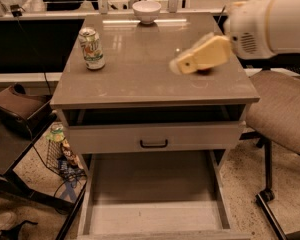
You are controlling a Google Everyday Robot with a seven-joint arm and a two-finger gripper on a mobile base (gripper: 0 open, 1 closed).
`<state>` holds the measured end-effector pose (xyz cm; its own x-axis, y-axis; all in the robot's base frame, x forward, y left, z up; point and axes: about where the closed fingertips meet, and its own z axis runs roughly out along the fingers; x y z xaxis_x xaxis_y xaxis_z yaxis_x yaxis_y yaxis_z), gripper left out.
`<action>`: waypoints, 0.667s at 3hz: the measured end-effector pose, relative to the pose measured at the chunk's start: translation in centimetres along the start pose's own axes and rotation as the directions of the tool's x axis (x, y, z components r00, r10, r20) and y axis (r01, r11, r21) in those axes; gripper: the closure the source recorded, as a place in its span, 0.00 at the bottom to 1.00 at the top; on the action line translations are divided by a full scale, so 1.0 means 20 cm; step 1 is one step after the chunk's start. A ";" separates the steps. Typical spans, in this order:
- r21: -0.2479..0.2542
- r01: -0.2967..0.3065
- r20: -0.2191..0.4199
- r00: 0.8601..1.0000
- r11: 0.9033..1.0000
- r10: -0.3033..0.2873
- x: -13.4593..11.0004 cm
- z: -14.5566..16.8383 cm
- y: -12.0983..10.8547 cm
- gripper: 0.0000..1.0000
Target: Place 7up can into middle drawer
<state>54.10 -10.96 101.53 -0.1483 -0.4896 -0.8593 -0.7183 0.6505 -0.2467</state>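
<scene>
Nearest to the camera, the middle drawer [150,184] stands pulled out below the cabinet, with its flat grey-beige floor showing between thin pale side walls. Just above it is a shut drawer front [115,139] with a small black handle [154,143], and over that a dark open slot under the top.

Further back lies the brown-grey surface [140,79] of the cabinet. My gripper [179,65] hangs over its right half, pointing left, on the end of my white arm [270,21], which comes in from the upper right. It is smeared, so I cannot tell how far open it is or whether it touches the surface. A sliver of something red [205,71] shows just under it.

The 7up can [92,48] stands upright on the left side of the surface, well apart from my gripper and not in the drawer. At the far edge sits a white bowl [146,11].

Off to the right is a padded chair [285,109]. On the floor at the left stands a wire basket [60,156] with small items in it.
</scene>
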 end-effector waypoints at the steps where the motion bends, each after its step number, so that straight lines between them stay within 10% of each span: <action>1: -0.061 0.038 0.102 0.994 0.997 -0.032 -0.21 0.23 0.10 0.00; 2: -0.106 0.009 0.205 0.979 0.994 0.014 -0.35 0.47 0.20 0.00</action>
<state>58.64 0.41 102.32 -0.0153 -0.3511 -0.9362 -0.7877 0.5809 -0.2050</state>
